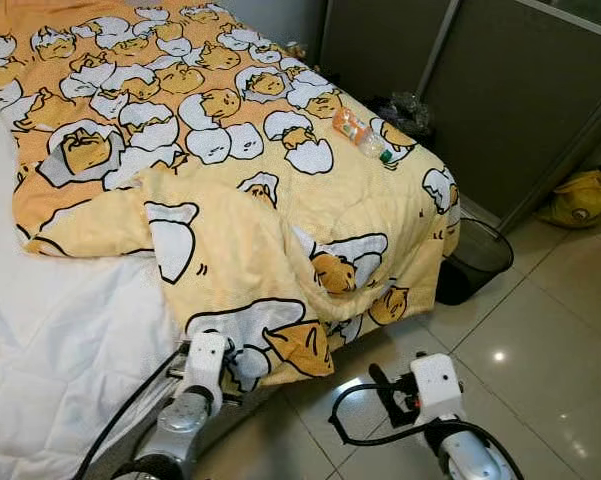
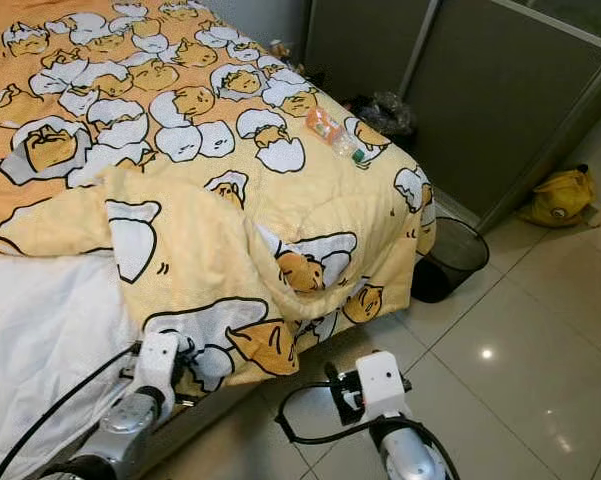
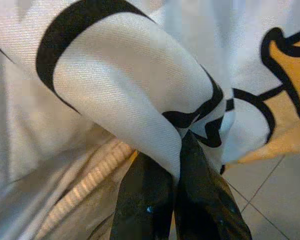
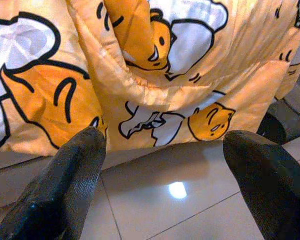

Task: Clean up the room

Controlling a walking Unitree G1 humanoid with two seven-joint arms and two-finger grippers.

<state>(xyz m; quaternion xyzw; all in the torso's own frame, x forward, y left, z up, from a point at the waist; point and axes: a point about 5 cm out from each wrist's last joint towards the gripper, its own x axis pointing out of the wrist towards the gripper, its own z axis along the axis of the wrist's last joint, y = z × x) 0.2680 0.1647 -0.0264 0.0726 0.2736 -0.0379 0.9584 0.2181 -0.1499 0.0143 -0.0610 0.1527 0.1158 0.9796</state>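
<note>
**A:** What has your left end effector got?

**B:** My left end effector (image 3: pixel 182 150) is pinched tight on a fold of the yellow quilt (image 1: pixel 240 190), at the corner that hangs off the foot of the bed (image 1: pixel 50 340). In the left wrist view my two black fingers (image 3: pixel 145 200) are pressed together with the white and black-lined cloth caught between them.

**A:** And the right one?

**B:** My right end effector (image 4: pixel 164 170) has its fingers spread wide with nothing between them. It hangs over the tiled floor (image 1: pixel 540 330), just beside the drooping edge of the quilt and apart from it.

**A:** How does the quilt lie?

**B:** It covers most of the bed, printed with egg-and-yolk cartoon figures. The near corner is folded back on itself in a rumpled heap, and white sheet (image 1: pixel 40 300) shows bare on my left. One side spills over the foot of the bed toward the floor.

**A:** Anything else on or around it?

**B:** A plastic bottle (image 1: pixel 361 136) with an orange label lies on the quilt near its far right edge. A black mesh waste bin (image 1: pixel 473 260) stands on the floor just beside the bed's corner, and a yellow bag (image 1: pixel 580 197) sits by the grey partition (image 1: pixel 500 90).
</note>
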